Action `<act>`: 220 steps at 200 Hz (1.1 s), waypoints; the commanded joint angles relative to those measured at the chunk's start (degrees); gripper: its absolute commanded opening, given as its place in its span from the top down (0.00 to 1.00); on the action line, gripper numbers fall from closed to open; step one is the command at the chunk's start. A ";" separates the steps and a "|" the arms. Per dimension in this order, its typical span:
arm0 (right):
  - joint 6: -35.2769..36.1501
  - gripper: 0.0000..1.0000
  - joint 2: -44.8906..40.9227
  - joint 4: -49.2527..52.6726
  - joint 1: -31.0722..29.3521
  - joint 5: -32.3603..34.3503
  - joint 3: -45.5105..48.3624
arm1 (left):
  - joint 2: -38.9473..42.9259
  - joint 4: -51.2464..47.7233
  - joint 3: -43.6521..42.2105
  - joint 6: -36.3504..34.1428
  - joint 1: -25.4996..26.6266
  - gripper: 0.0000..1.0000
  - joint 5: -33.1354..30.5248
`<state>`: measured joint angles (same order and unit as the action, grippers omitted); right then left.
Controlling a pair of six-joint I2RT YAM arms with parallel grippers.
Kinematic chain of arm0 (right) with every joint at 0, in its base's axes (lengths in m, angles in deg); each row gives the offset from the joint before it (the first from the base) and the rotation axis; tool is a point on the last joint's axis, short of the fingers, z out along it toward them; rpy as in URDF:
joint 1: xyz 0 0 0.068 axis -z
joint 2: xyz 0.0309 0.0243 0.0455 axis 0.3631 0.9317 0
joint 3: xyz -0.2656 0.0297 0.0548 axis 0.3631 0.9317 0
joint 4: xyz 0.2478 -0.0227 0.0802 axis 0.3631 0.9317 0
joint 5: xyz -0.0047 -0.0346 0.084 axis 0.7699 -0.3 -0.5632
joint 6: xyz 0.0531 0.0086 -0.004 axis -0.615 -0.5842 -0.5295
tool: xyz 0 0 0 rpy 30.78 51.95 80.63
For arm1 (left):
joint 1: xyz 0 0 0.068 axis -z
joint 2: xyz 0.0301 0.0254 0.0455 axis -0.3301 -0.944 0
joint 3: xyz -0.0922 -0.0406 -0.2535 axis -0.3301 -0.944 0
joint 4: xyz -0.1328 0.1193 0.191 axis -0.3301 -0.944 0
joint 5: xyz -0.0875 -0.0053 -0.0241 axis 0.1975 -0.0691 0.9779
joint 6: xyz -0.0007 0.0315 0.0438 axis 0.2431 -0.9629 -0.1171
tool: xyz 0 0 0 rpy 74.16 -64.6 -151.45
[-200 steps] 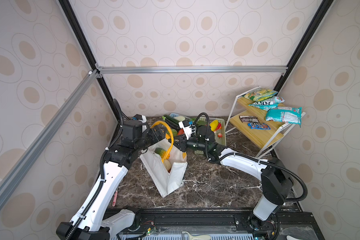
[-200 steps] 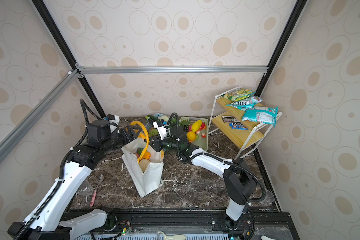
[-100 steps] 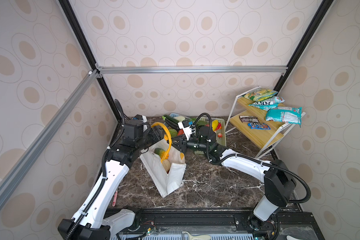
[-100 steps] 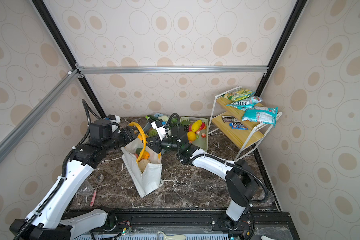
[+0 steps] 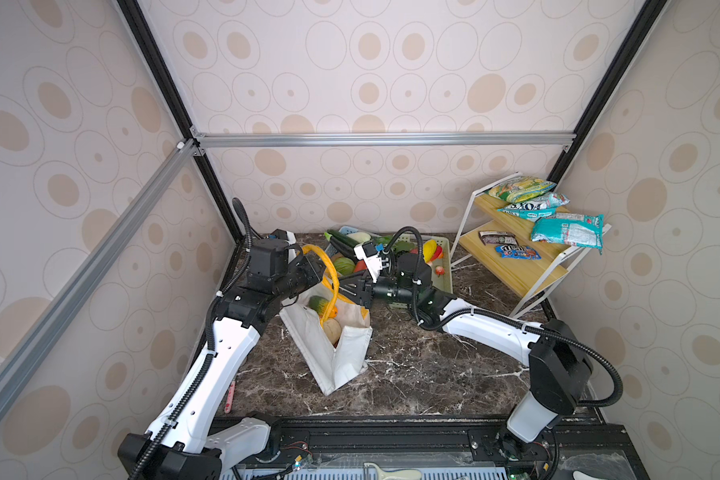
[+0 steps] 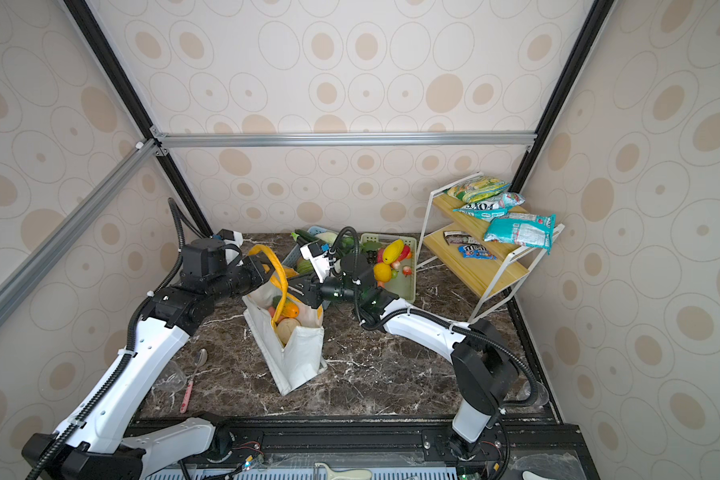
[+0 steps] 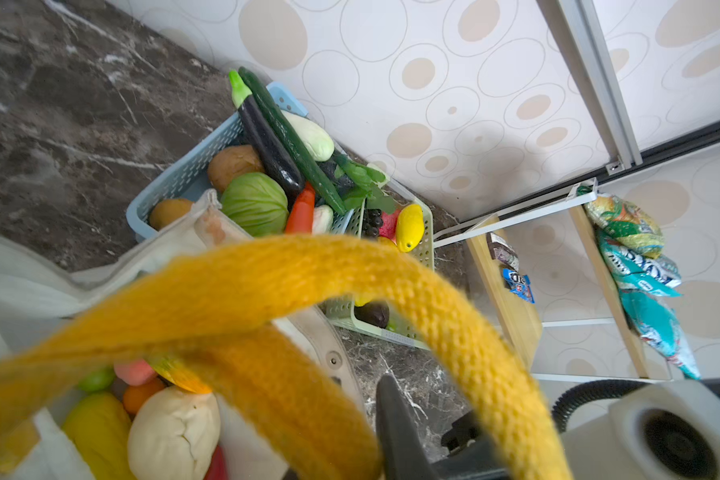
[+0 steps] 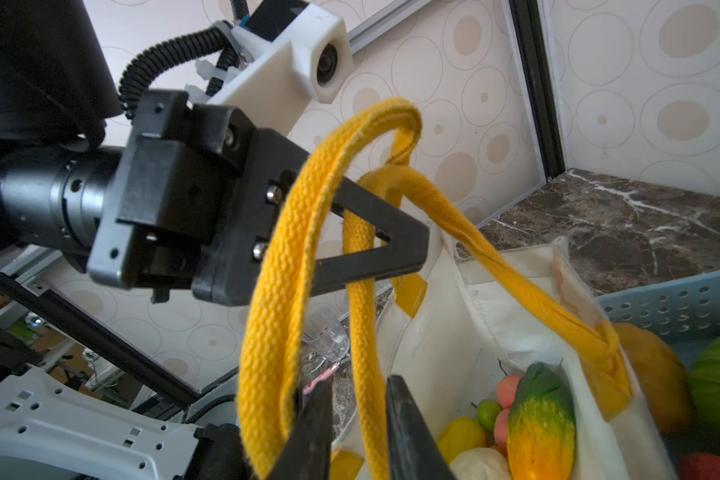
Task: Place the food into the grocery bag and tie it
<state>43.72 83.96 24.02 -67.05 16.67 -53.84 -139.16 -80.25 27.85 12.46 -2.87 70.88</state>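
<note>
Yellow woven handles (image 8: 292,257) of the white grocery bag (image 5: 344,353) looped up between both hands.

Bag stands upright on the dark marble tabletop (image 5: 412,374), mouth open, food (image 8: 541,415) piled inside: green-yellow, orange, pink and pale pieces. Left hand (image 8: 414,249) clenched on one strap of the handles, the second strap draped over its fingers. Right hand (image 8: 358,384) parted, a strap running loose between its fingers, with a gap on one side. More food in the green basket (image 7: 427,232) just behind the bag, beside a blue basket (image 7: 184,174).
</note>
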 commanded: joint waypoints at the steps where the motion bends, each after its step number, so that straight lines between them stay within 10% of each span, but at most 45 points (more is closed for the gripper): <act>1: 1.95 0.63 -3.71 2.92 -0.32 1.22 0.46 | -0.11 -0.66 3.02 -2.30 -0.02 0.87 -0.50; 51: 4.09 0.55 -8.92 9.67 5.34 2.57 3.42 | -0.82 -1.16 4.75 -4.17 -0.23 0.91 1.47; 220: 39.81 0.59 13.26 33.38 9.61 -36.77 -20.46 | -3.89 -1.04 6.34 -13.08 -0.23 0.91 15.75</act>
<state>74.98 94.96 52.69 -56.60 -13.36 -71.63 -143.51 -82.76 33.23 1.03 -3.00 82.86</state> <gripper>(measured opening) 0.408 0.094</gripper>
